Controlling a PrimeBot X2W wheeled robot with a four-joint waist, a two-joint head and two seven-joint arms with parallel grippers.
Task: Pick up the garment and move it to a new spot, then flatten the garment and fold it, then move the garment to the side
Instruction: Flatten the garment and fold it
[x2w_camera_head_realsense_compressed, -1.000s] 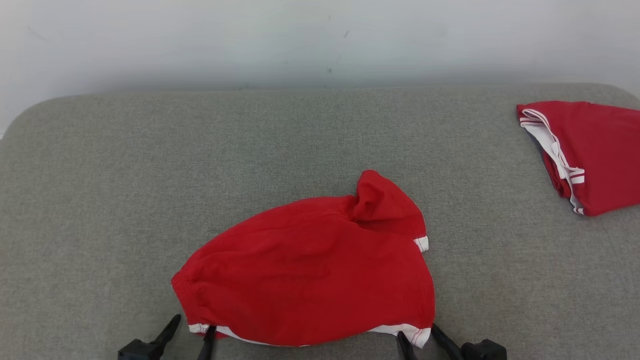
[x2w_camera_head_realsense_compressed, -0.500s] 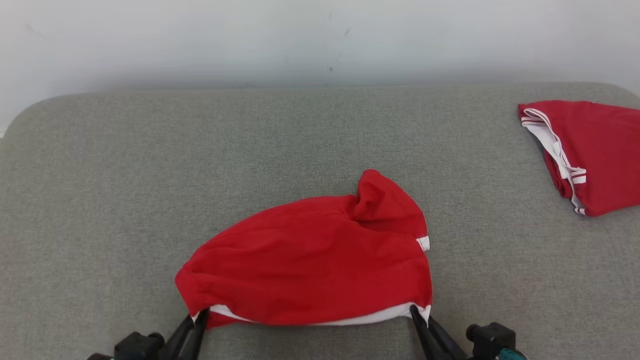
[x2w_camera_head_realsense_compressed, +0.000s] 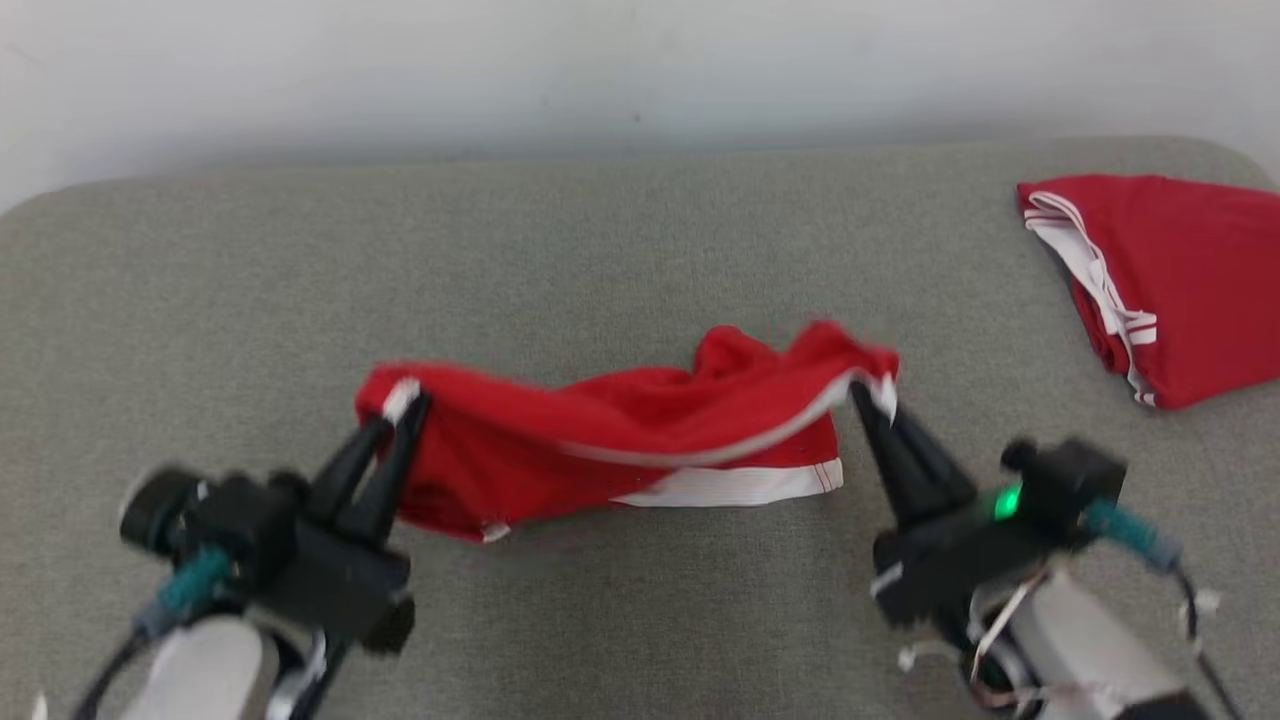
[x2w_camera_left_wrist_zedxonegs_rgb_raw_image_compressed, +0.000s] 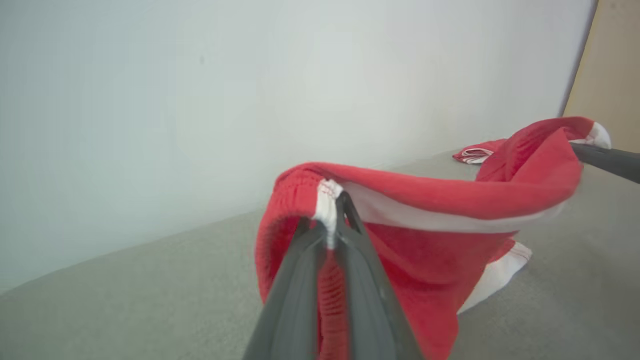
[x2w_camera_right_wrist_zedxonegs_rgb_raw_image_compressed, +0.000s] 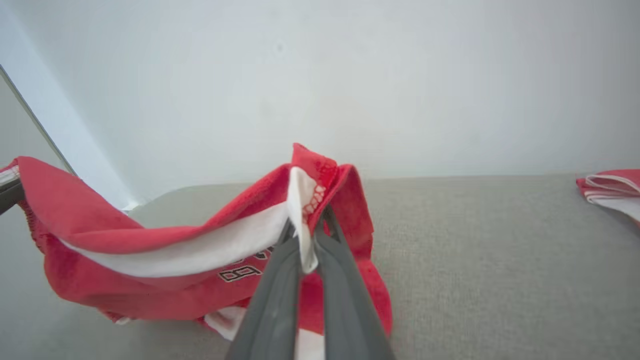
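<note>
Red garment (x2w_camera_head_realsense_compressed: 600, 440) hangs above the middle of the grey pad (x2w_camera_head_realsense_compressed: 640, 250). Left gripper (x2w_camera_head_realsense_compressed: 408, 402) and right gripper (x2w_camera_head_realsense_compressed: 868, 392) each pinch a white-trimmed corner. This looks like the pick-up step; the next move calls for carrying it taut to a new spot.

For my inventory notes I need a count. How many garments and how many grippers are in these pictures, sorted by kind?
Red garments with white trim: 2 (the held garment, the folded garment at the far right)
Dark two-finger grippers: 2 (left gripper, right gripper, each shut on a corner of the held garment)
Total: 4
</note>
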